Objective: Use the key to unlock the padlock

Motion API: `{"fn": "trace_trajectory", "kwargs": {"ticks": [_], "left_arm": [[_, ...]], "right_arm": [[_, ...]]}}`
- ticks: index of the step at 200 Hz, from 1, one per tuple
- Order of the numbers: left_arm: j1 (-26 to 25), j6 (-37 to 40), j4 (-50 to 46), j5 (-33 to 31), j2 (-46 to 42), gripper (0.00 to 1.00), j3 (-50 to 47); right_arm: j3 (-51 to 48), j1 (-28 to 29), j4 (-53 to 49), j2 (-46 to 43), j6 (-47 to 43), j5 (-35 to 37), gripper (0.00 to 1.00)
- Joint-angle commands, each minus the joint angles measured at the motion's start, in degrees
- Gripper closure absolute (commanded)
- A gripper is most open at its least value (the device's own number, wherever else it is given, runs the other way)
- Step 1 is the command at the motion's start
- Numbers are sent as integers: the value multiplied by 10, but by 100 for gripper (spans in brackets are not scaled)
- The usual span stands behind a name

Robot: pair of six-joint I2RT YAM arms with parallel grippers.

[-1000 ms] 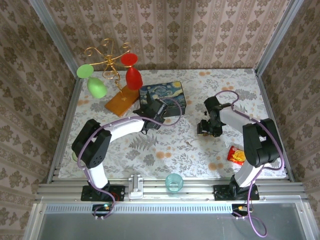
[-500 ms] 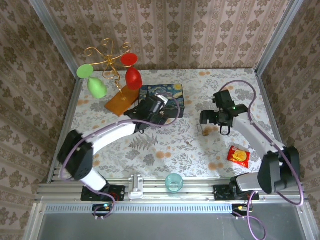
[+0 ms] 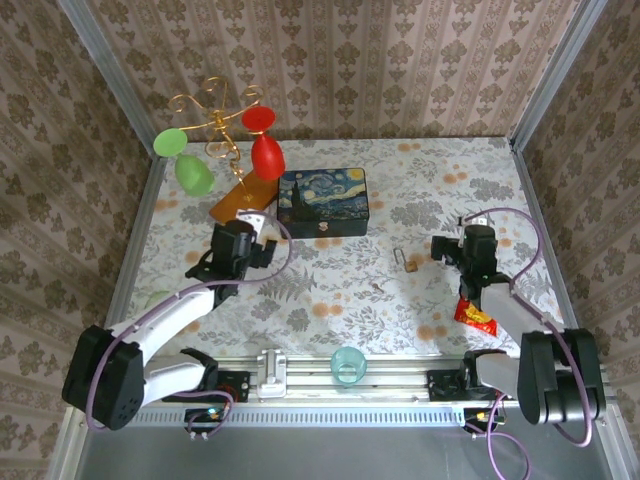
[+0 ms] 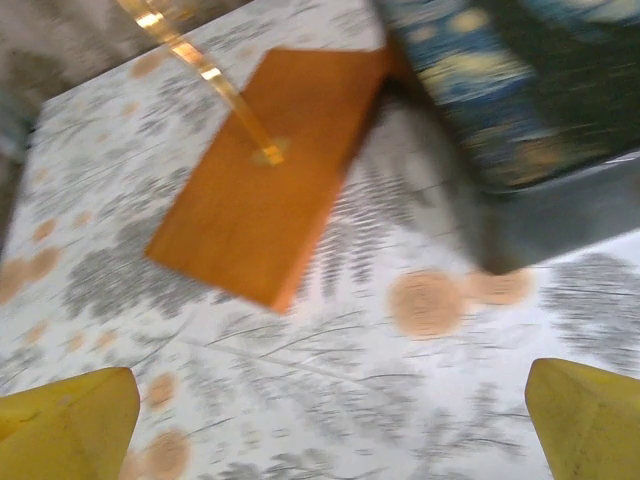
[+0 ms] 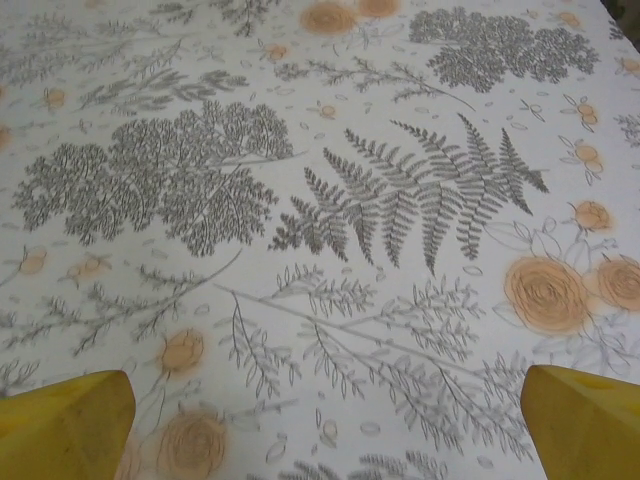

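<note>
Near the middle of the desk (image 3: 300, 300) the padlock (image 3: 408, 262) lay alone on the flowered cloth. The key (image 3: 378, 288) was a dark speck a little nearer the arms and to its left, apart from the lock and where it had been a second before. What had changed was the arms. The right arm (image 3: 490, 290), which had been bent down over the padlock, had swung back to the right side, and the left arm (image 3: 170, 310) had drawn away from the front of the painted box (image 3: 323, 200). The left fingers (image 4: 70, 415) and right fingers (image 5: 65, 415) both stood wide and held nothing, with bare cloth between them. Both of the task's things had therefore been let go. The shackle stood out from the body with one leg free, so even with the key lying apart, the lock had been opened. As for containers, the painted box had its lid shut, so its contents were hidden. A teal cup (image 3: 348, 364) on the near rail looked empty. A red glass (image 3: 266, 155) and a green glass (image 3: 193, 172) hung upside down from the gold stand (image 3: 215, 110).
</note>
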Motion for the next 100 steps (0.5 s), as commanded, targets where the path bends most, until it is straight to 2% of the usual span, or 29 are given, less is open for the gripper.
{"fn": "trace_trajectory", "kwargs": {"ticks": [1, 18, 30, 46, 54, 69, 91, 100], "left_arm": [[68, 30, 133, -19, -9, 0, -39], [119, 21, 173, 28, 21, 0, -61], [143, 27, 236, 43, 54, 0, -81], [188, 14, 340, 98, 102, 0, -109], [194, 9, 314, 109, 104, 0, -99], [208, 17, 390, 136, 126, 0, -110], [240, 3, 356, 184, 143, 0, -84], [256, 5, 395, 213, 161, 0, -93]], "right_arm": [[-14, -1, 208, 44, 10, -22, 0], [-16, -1, 244, 80, -2, -12, 0], [-22, -3, 283, 105, 4, -8, 0], [-21, -4, 319, 148, 2, -26, 0], [-20, -4, 334, 168, 0, -31, 0], [-22, -2, 369, 199, -4, -39, 0], [-16, -1, 352, 195, -9, -42, 0], [-14, -1, 346, 193, -9, -42, 0]]}}
